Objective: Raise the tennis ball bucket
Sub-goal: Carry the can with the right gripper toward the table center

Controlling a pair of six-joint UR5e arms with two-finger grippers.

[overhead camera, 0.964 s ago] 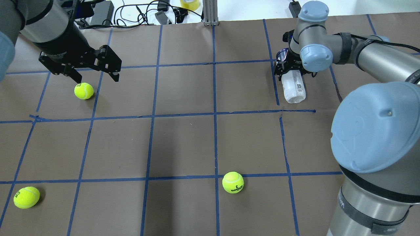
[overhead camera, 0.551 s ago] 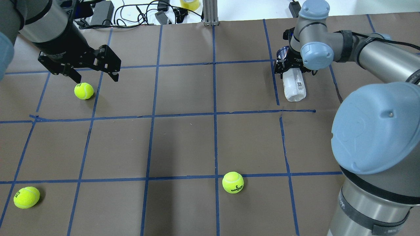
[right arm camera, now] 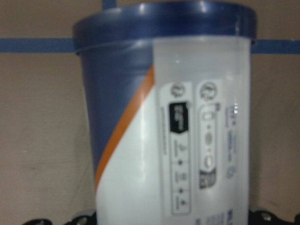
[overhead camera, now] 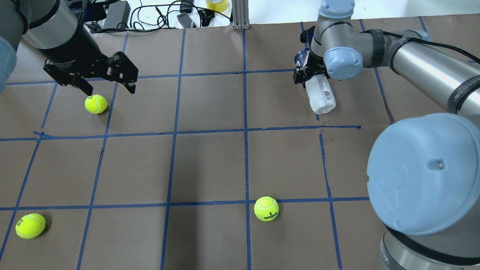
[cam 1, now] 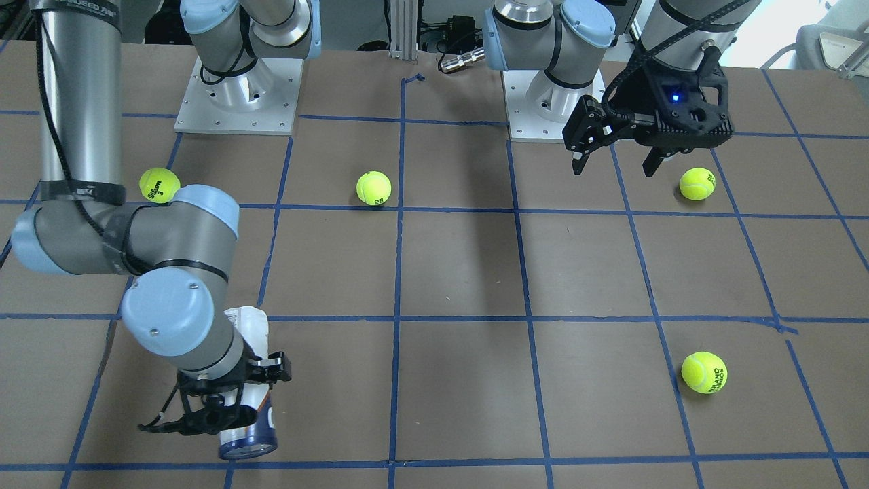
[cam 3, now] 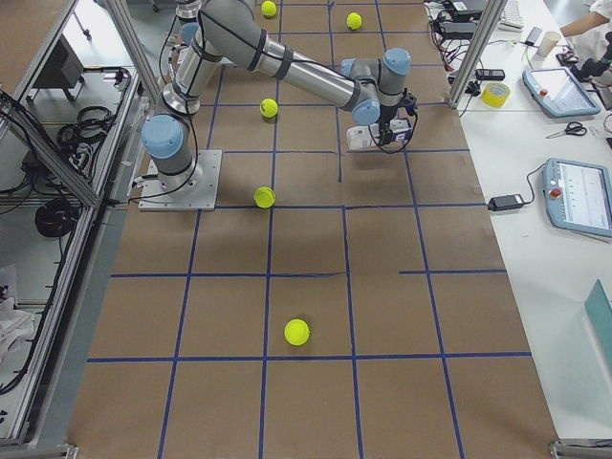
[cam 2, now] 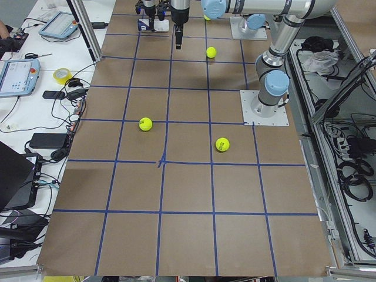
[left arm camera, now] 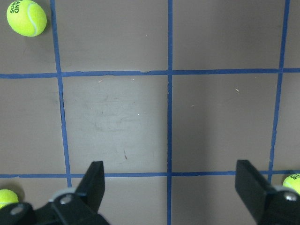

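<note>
The tennis ball bucket (overhead camera: 321, 96) is a clear tube with a white and navy label and a navy rim. It lies nearly level in my right gripper (overhead camera: 305, 75), which is closed around it near its navy end at the far right of the table. It also shows in the front view (cam 1: 250, 327) under my right gripper (cam 1: 227, 404), and fills the right wrist view (right arm camera: 187, 140). I cannot tell how far it is off the paper. My left gripper (overhead camera: 111, 90) is open and empty, high over the left side, at the right in the front view (cam 1: 612, 166).
Yellow-green tennis balls lie on the brown gridded paper at far left (overhead camera: 95, 104), near left (overhead camera: 30, 225) and near middle (overhead camera: 266, 209). Another ball (cam 1: 159, 185) sits by my right arm. Cables and boxes (overhead camera: 157, 15) lie past the table's far edge.
My right gripper has moved left with the tube in it, by about a third of a grid square. The left arm and the balls have not moved.
</note>
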